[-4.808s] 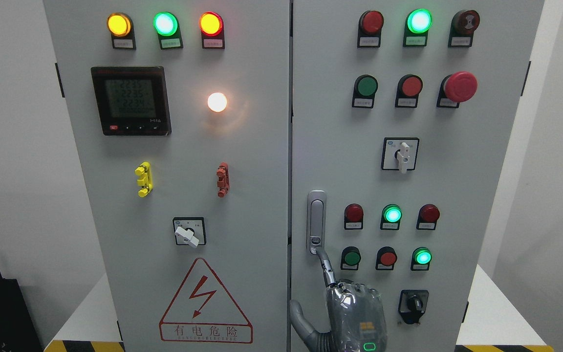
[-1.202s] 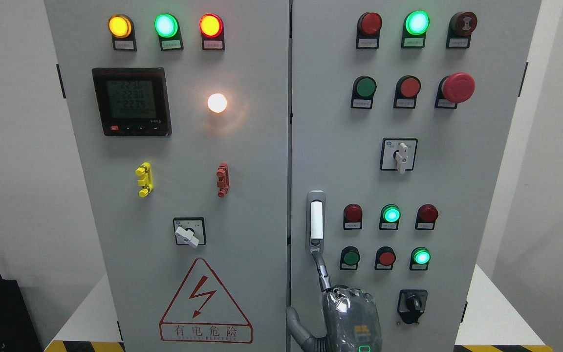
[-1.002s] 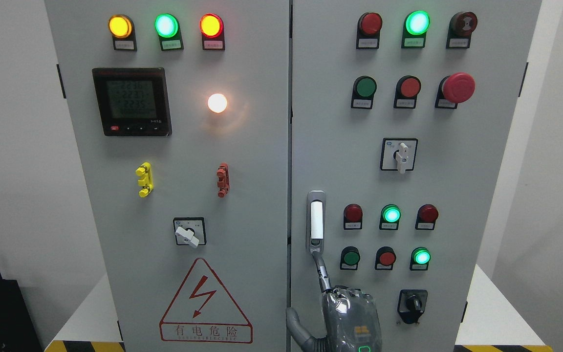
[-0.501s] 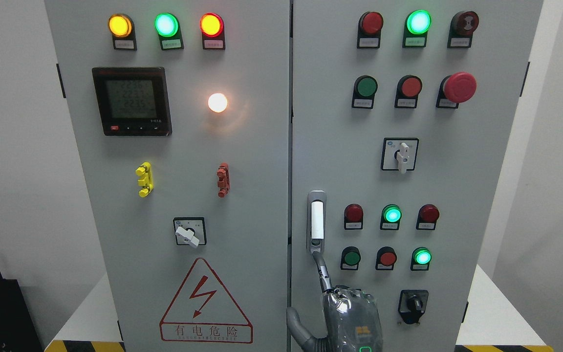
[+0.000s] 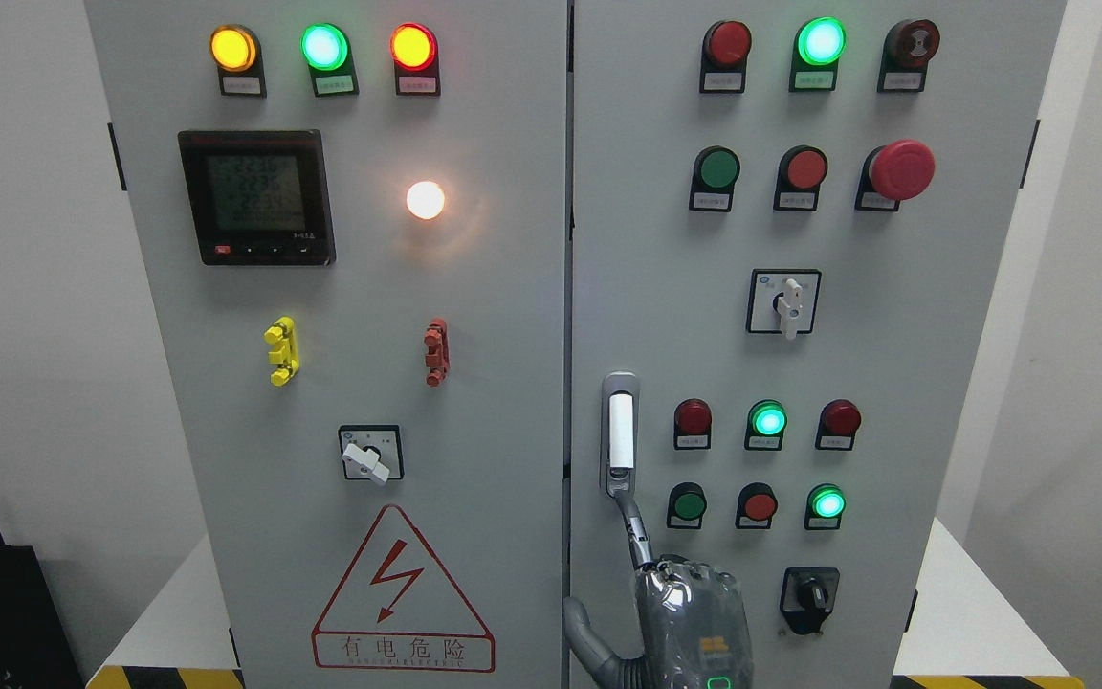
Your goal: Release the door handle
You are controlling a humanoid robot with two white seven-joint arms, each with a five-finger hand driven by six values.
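Since the earliest frame, the white grip of the door handle (image 5: 620,433) has sprung out of its grey housing on the right-hand cabinet door, where it previously lay flush; over the last second little else has shifted. At the bottom edge, right of centre, the right hand (image 5: 680,612) rises in front of the door, its back to the camera. One finger (image 5: 637,526) is extended upward, its tip touching the lower end of the handle by the lock, and the thumb (image 5: 584,636) juts out to the left; the other fingers are folded down, gripping nothing. The handle stands upright near the door's left edge, just beside the seam between the two doors. Beyond the hand, the right door (image 5: 895,383) carries rows of red and green buttons and a red emergency stop (image 5: 901,169). The left door bears a digital meter (image 5: 256,197) and a warning triangle (image 5: 402,591).
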